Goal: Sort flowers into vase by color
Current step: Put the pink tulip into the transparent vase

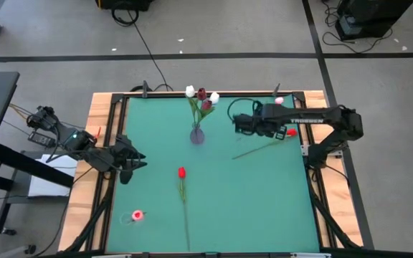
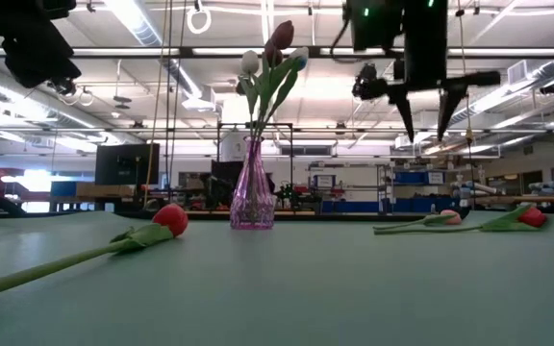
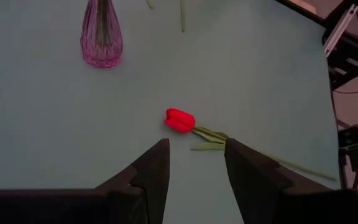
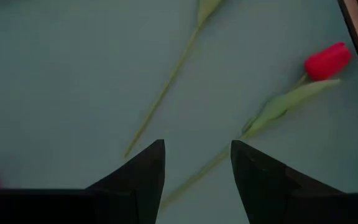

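Note:
A purple glass vase point(image 1: 196, 134) stands at the table's far middle, holding two white tulips and two dark red ones point(image 1: 201, 97). A bright red tulip point(image 1: 181, 173) lies flat in the middle, its stem running toward the near edge. My left gripper point(image 3: 196, 144) hovers open at the left, pointing at that tulip point(image 3: 179, 120) without touching it. Another red tulip point(image 4: 327, 61) lies at the right, and my right gripper point(image 4: 197, 144) hangs open above its stem, clear of the table point(image 2: 426, 115). A pink tulip point(image 2: 447, 217) lies farther back on the right.
A small pink flower head point(image 1: 137, 215) lies near the table's near left corner. The pink tulip's green stem point(image 4: 166, 87) lies beside the right red tulip. Wooden rails point(image 1: 99, 122) edge the green table. The near right part of the mat holds nothing.

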Robot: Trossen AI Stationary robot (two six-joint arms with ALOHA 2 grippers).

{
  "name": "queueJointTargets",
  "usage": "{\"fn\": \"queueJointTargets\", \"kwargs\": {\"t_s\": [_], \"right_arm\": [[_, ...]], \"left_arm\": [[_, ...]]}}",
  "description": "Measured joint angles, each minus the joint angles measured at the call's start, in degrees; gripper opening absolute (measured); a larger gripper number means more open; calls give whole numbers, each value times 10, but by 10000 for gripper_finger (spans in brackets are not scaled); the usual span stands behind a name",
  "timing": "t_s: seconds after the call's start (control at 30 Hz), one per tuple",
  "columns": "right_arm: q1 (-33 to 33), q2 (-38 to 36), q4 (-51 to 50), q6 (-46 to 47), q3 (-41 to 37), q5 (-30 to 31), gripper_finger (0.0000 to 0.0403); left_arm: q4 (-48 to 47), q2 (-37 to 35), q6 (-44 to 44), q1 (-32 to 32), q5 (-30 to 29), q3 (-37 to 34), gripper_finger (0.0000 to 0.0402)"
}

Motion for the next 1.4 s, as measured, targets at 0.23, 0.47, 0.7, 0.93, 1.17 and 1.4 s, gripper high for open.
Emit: {"fn": "queueJointTargets", "kwargs": {"t_s": [0.23, 0.47, 0.7, 0.93, 1.17, 1.4], "right_arm": [[-155, 0, 152, -119, -84, -45, 190], [-287, 3, 245, -183, -154, -76, 172], [-359, 7, 392, -222, -214, -123, 152], [-403, 7, 416, -234, -243, -140, 137], [-406, 11, 448, -247, -253, -156, 130], [-401, 67, 472, -253, -251, -174, 129]], "left_arm": [[-6, 0, -28, 19, 0, 0, 160], [-12, 7, -36, 82, -1, 0, 160], [-15, 7, 2, 155, -5, 0, 160], [-15, 7, 10, 204, -5, 0, 160], [-15, 7, 19, 239, -5, 0, 160], [-10, 7, 44, 266, 5, 0, 160]]}}
